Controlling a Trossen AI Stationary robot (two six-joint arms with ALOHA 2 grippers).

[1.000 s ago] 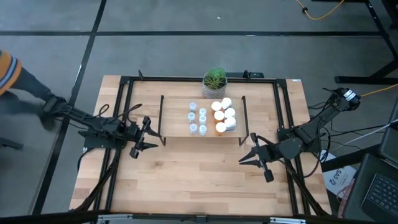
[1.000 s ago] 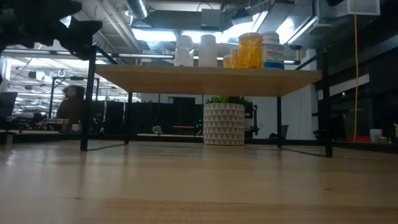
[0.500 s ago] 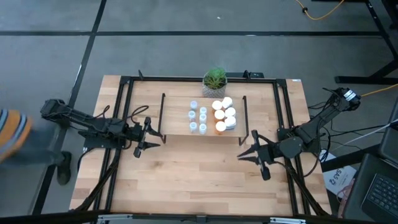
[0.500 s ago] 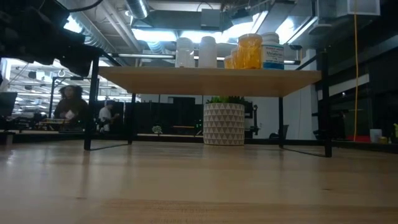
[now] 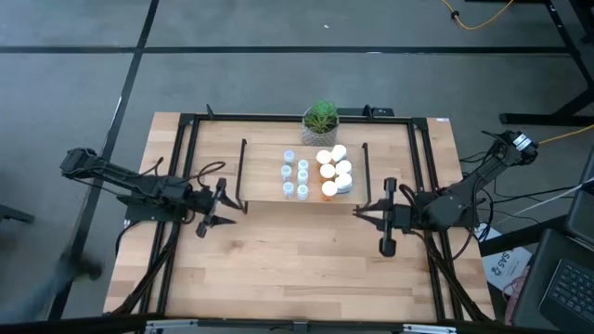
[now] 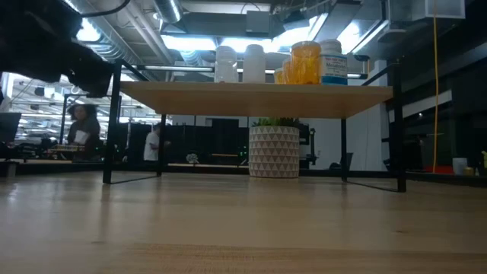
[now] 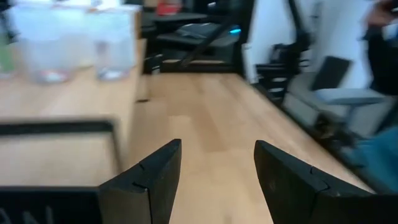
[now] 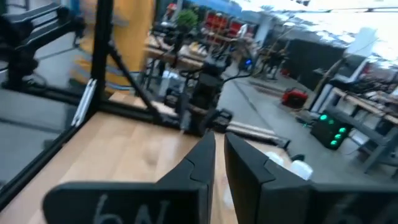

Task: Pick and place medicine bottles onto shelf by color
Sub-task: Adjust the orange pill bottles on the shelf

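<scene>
My left pincer [image 5: 225,206] spread open, empty, low beside the light-wood shelf [image 5: 263,190] end, right pincer [image 5: 357,213] closed, empty, level at opposite end, small clear, white and orange medicine bottles [image 5: 316,173] on shelf.

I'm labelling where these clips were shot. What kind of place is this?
Likely a robotics lab or workshop: bare ceiling ducts and strip lights, rows of benches with people behind, and cables trailing over a grey floor.

A potted green plant [image 5: 320,119] stands at the wooden table's [image 5: 288,264] far edge; its white patterned pot [image 6: 274,151] shows clearly. Two people [image 6: 84,131], possibly seated, appear far behind.
</scene>
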